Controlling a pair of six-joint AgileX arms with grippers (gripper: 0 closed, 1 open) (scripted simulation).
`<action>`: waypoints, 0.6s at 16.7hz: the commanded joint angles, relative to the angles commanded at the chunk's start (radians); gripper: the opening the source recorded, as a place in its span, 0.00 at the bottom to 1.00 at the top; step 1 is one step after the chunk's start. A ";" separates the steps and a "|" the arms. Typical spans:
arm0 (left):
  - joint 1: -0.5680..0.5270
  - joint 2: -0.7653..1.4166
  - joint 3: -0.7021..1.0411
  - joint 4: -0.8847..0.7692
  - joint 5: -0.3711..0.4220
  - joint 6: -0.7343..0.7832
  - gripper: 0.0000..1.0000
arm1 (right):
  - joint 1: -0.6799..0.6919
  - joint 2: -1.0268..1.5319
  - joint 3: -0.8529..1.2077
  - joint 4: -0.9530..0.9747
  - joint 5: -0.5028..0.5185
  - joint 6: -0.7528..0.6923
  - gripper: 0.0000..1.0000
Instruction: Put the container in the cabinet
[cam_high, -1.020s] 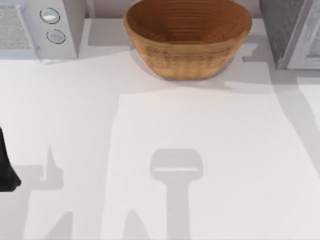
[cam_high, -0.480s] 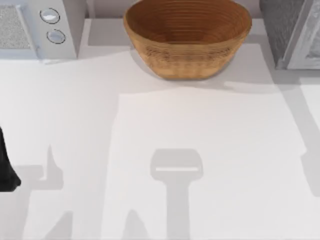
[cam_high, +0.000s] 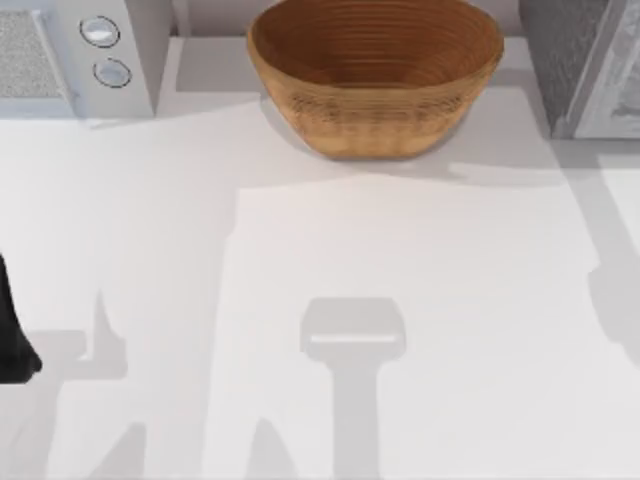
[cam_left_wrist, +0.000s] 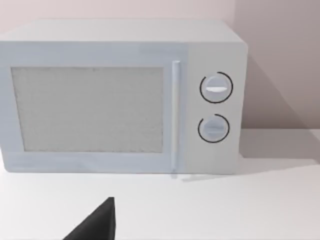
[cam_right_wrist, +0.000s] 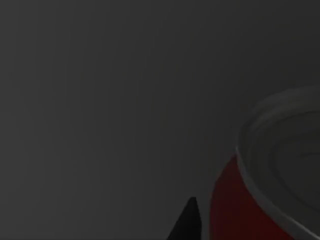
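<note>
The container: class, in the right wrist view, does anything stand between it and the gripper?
Nothing visible does. The right wrist view is dark, yet the container, red with a silver lid, sits right beside a dark fingertip, with nothing between them. Whether it is gripped cannot be told.

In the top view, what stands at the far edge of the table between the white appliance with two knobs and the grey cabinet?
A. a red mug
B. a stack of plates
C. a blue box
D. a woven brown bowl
D: the woven brown bowl sits between the white appliance on the left and the grey cabinet on the right.
</note>
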 joint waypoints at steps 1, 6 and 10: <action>0.000 0.000 0.000 0.000 0.000 0.000 1.00 | 0.000 0.002 0.003 -0.001 0.000 0.000 0.00; 0.000 0.000 0.000 0.000 0.000 0.000 1.00 | 0.000 0.002 0.003 -0.001 0.000 0.000 0.15; 0.000 0.000 0.000 0.000 0.000 0.000 1.00 | 0.000 0.002 0.003 -0.001 0.000 0.000 0.45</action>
